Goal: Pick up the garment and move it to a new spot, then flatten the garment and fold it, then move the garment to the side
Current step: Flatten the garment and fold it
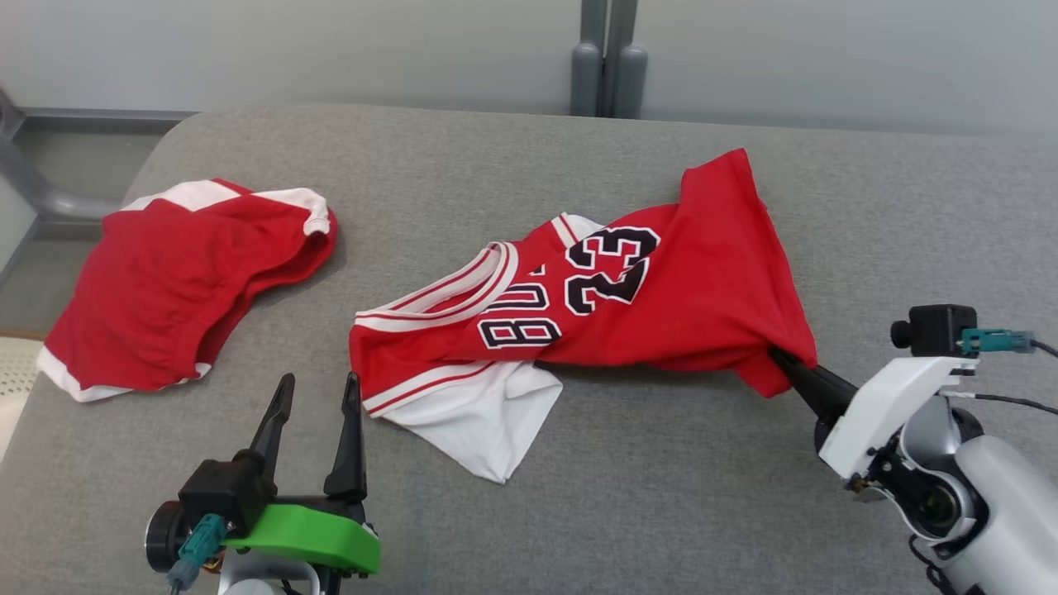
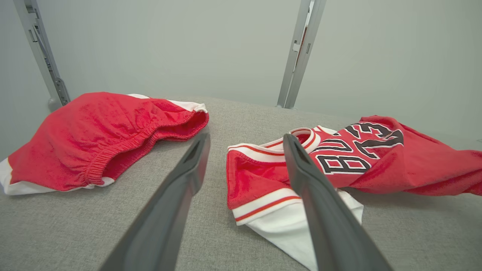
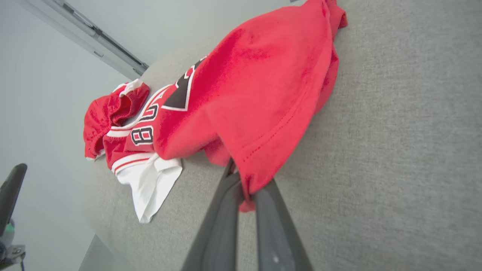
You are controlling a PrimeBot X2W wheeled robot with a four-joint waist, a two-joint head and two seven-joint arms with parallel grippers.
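The garment (image 1: pixel 661 297) is a red jersey with white trim and black "23" lettering, lying crumpled across the middle of the grey table; it also appears in the left wrist view as the jersey (image 2: pixel 339 162) and in the right wrist view as the jersey (image 3: pixel 241 98). My right gripper (image 1: pixel 785 364) is shut on the jersey's lower right hem, and the red cloth is pinched between the fingers (image 3: pixel 226 210). My left gripper (image 1: pixel 318 397) stands open near the table's front left, just left of the jersey's white sleeve, holding nothing; its fingers (image 2: pixel 188 173) are spread wide.
A pair of red shorts (image 1: pixel 182 281) with white trim lies at the table's left, also seen as the shorts (image 2: pixel 98 135). The grey padded table (image 1: pixel 661 512) has bare surface in front and at the right. A pale wall and metal post (image 1: pixel 607 58) stand behind.
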